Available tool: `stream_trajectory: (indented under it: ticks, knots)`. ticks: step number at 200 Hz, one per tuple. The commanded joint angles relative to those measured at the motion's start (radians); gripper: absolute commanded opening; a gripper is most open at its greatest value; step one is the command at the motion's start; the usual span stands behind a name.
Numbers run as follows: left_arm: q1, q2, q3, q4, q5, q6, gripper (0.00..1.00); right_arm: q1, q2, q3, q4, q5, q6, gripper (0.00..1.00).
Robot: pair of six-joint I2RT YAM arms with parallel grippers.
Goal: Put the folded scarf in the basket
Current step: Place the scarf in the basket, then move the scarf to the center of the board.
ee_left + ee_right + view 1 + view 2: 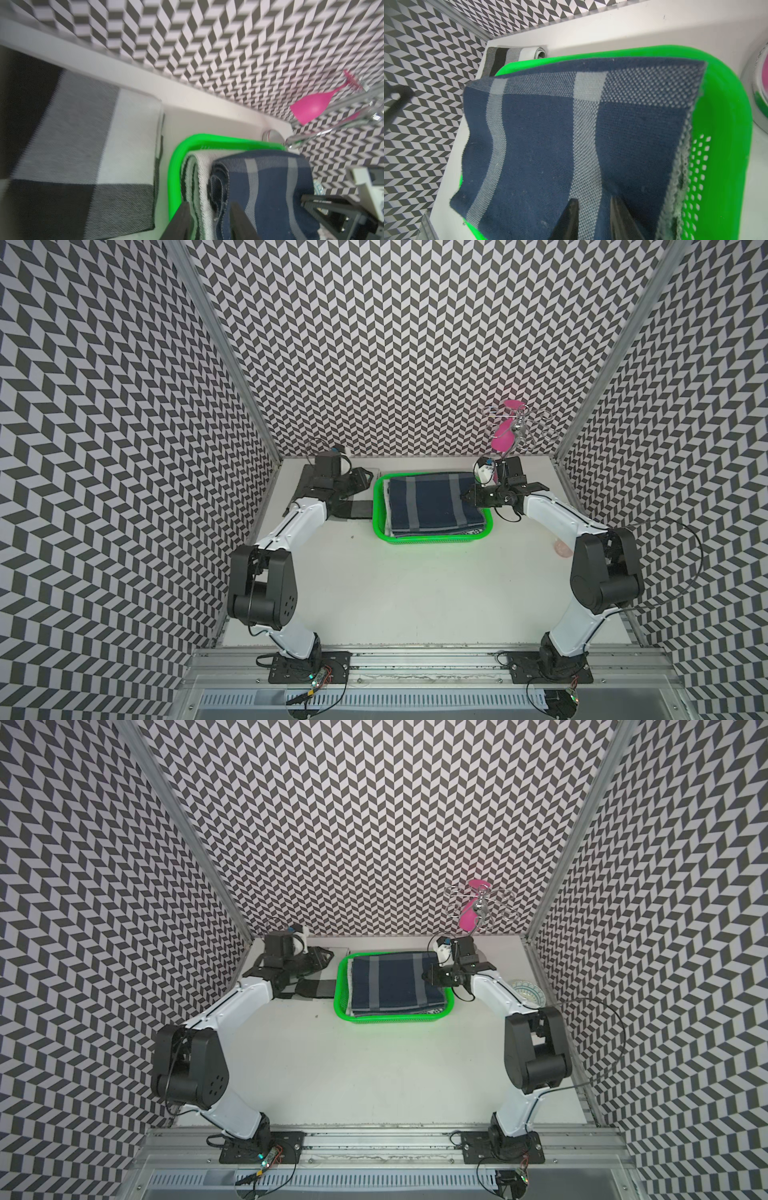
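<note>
The scarf (432, 506) is lying in the basket (432, 540), spanning between left gripper (209, 205) and right gripper (593, 199). Both are standing part-open, seemingly gripping nothing

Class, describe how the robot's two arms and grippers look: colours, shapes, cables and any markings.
Both the left arm and right arm have white smooth-shelled links joined by bulky rounded black joint housings. Thin black cables loop off them. Each is mounted on a black base plate. The left gripper and right gripper have black tapering fingers. No lettering shows.
</note>
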Motion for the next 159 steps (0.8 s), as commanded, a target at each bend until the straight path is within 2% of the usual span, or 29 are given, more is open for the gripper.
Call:
stream_trajectory:
  ticks: [1,26,72,114,143,159]
  knots:
    - [0.086,0.004,-0.021,0.016,0.066,-0.033,0.38,-0.003,-0.068,-0.012,0.031,-0.004,0.000,0.33]
    - [0.120,0.073,-0.020,0.029,-0.003,-0.018,0.39,-0.004,-0.093,-0.011,0.015,-0.017,-0.011,0.36]
    - [0.122,0.301,0.127,-0.034,-0.135,-0.020,0.39,-0.003,-0.180,-0.059,0.038,-0.081,0.001,0.37]
    - [0.124,0.490,0.319,-0.211,-0.284,0.020,0.39,0.004,-0.254,-0.117,0.072,-0.107,0.027,0.37]
    - [0.112,0.541,0.349,-0.286,-0.339,0.055,0.38,0.020,-0.276,-0.148,0.085,-0.111,0.034,0.38]
    - [0.091,0.555,0.378,-0.361,-0.413,0.081,0.38,0.023,-0.284,-0.168,0.094,-0.115,0.034,0.38]
